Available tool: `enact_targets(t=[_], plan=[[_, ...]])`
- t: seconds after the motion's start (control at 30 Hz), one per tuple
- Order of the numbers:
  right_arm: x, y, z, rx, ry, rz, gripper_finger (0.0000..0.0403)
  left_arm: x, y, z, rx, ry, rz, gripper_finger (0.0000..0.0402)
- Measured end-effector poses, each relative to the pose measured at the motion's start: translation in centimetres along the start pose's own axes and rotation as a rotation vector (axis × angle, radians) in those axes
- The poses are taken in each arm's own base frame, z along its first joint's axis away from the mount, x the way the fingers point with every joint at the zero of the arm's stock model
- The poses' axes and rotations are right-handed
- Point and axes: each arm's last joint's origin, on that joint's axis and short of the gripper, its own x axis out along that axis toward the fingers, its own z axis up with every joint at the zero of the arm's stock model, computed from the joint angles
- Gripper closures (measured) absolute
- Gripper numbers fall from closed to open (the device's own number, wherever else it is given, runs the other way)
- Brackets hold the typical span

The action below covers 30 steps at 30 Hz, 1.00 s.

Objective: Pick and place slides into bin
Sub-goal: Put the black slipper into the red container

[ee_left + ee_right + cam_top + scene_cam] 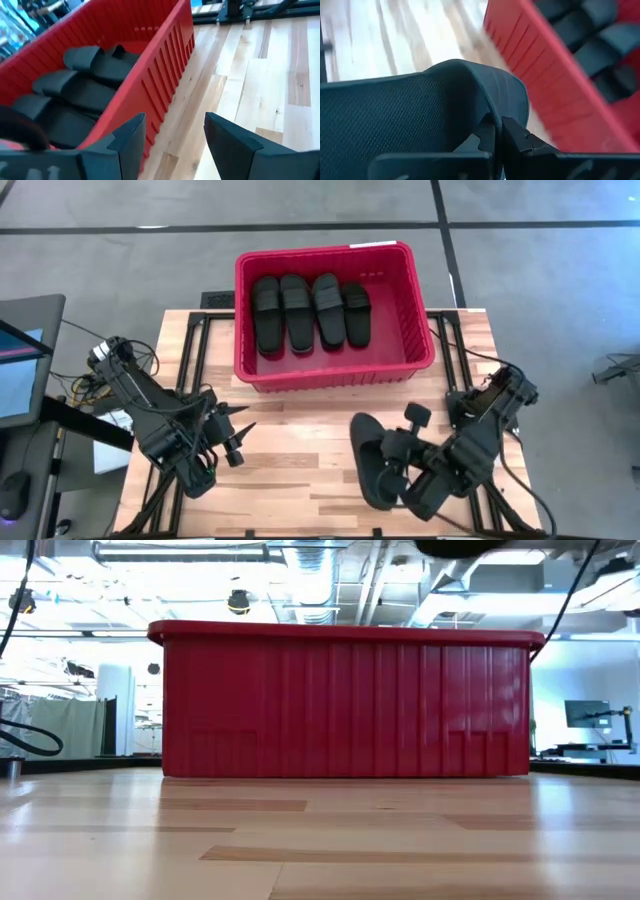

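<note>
High view, surface: a pale wooden table (300,470) is standing on grey floor, with a monitor at 9 o'clock.
High view, bin: the red bin (420,330) is sitting at the table's 12 o'clock edge.
High view, count: four slides in the bin (310,310) are lying side by side; a fifth slide (368,455) is hanging at 5 o'clock.
High view, right gripper (385,472): it is pinching that fifth slide, fingers fully closed on it.
High view, left gripper (243,438): it is moving at 7 o'clock, fingers spread, carrying nothing.
Low view: the bin's ribbed wall is filling the middle, with ceiling ducts and lights of a bright room behind.
Left wrist view: parted fingers (127,145) are pointing at the bin's corner.
Right wrist view: closed fingertips (512,135) are clamping the slide's textured edge, beside the bin's rim.
</note>
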Motion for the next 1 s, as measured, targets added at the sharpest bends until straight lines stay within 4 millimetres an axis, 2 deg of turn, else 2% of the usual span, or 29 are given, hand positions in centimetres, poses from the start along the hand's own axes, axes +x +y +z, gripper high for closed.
enact_targets(t=[0.17, 0.47, 0.73, 1.0], plan=[[-0.2, -1.8, 2.5, -0.015, -0.069, -0.033, 0.0402, -0.9, 1.2, 1.6, 0.015, -0.052, -0.007, 0.0209], [1.6, -5.5, 5.7, -0.142, -0.090, -0.163, 0.0402, -3.0, 4.4, 3.4, -0.020, -0.157, -0.033, 0.0209], [3.3, -11.3, 7.8, -0.206, -0.031, -0.276, 0.0402, -4.0, 6.5, 3.9, -0.076, -0.260, 0.001, 0.0209], [2.8, -18.0, 8.5, -0.250, 0.022, -0.373, 0.0402, -4.2, 7.4, 4.3, -0.096, -0.367, 0.096, 0.0209]])
